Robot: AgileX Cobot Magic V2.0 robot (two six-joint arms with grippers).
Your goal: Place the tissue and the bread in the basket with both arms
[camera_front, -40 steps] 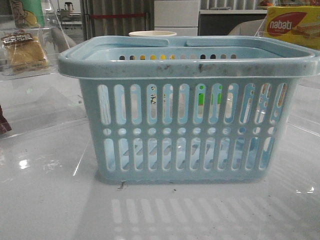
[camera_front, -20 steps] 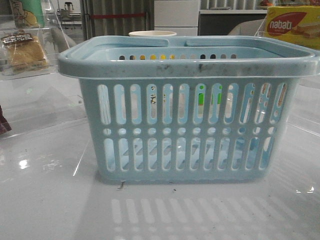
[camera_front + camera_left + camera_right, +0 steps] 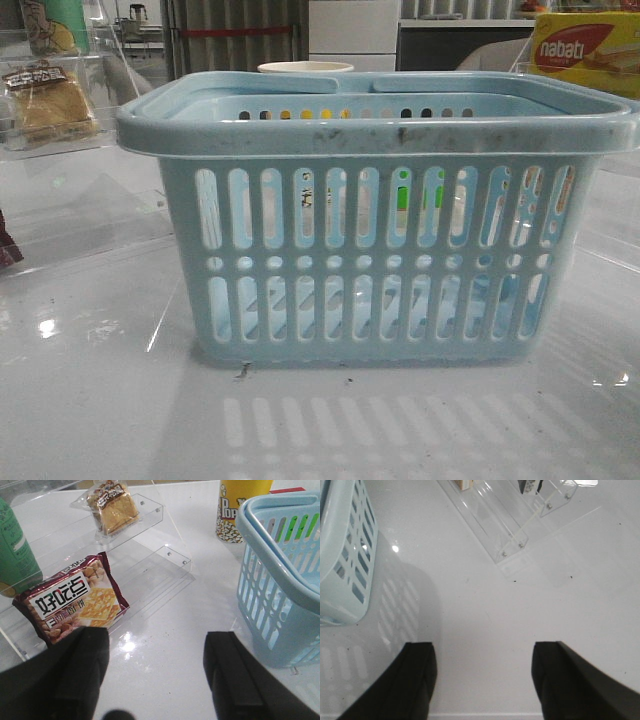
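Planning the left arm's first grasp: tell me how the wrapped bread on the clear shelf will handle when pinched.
The bread looks soft, so it probably squashes under firm jaws. Its glossy clear wrap may slip and crinkle. It seems light and rests at a slant on the acrylic shelf, so it should slide rather than tip.

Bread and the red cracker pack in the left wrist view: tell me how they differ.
The bread is golden in clear wrap; the red cracker pack is maroon with a white label. The bread sits on the higher acrylic shelf; the cracker pack leans lower, nearer the left gripper. Both are sealed snacks.
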